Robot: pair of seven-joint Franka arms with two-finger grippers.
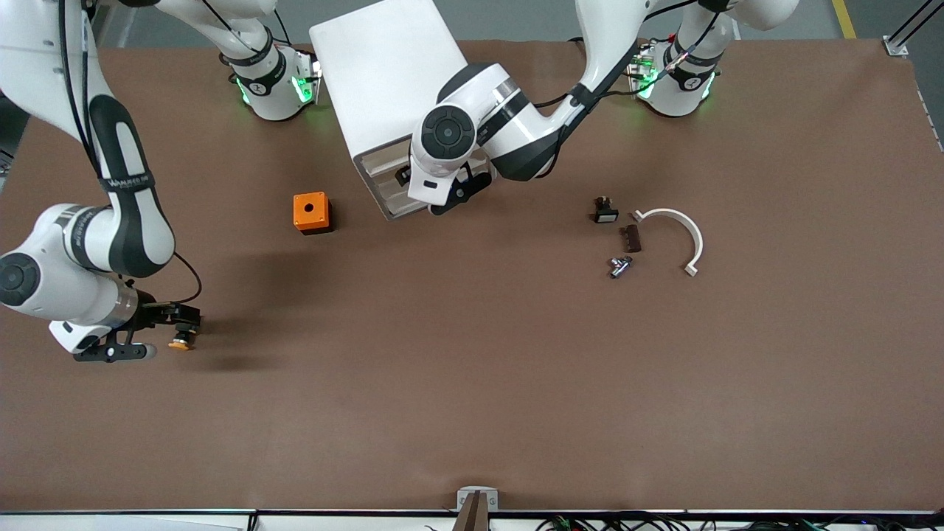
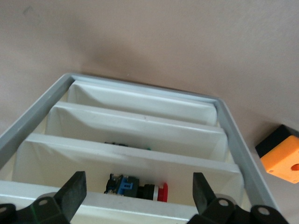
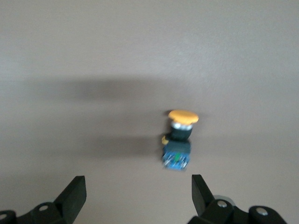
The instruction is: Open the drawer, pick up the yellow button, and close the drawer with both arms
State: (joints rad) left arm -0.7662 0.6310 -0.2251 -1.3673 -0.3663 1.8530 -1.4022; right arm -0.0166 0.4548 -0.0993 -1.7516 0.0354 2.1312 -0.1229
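Note:
The white cabinet [image 1: 383, 74] stands at the table's edge nearest the robots' bases. Its uppermost drawer [image 2: 140, 204] shows its inside, where a red-capped button with a blue block [image 2: 136, 186] lies. My left gripper [image 1: 451, 198] is open at the drawer's front, and in the left wrist view [image 2: 139, 193] its fingers stand apart over the drawer's rim. The orange-capped button [image 1: 181, 342] lies on the table toward the right arm's end. My right gripper [image 1: 156, 335] is open and empty well above it. In the right wrist view [image 3: 138, 196] the button [image 3: 180, 140] lies ahead of the fingertips, untouched.
An orange cube box [image 1: 312, 212] with a hole stands next to the cabinet and also shows in the left wrist view [image 2: 282, 158]. Toward the left arm's end lie a small black-and-white part [image 1: 605, 212], a dark brown piece [image 1: 631, 238], a metal part [image 1: 619, 266] and a white curved strip [image 1: 682, 232].

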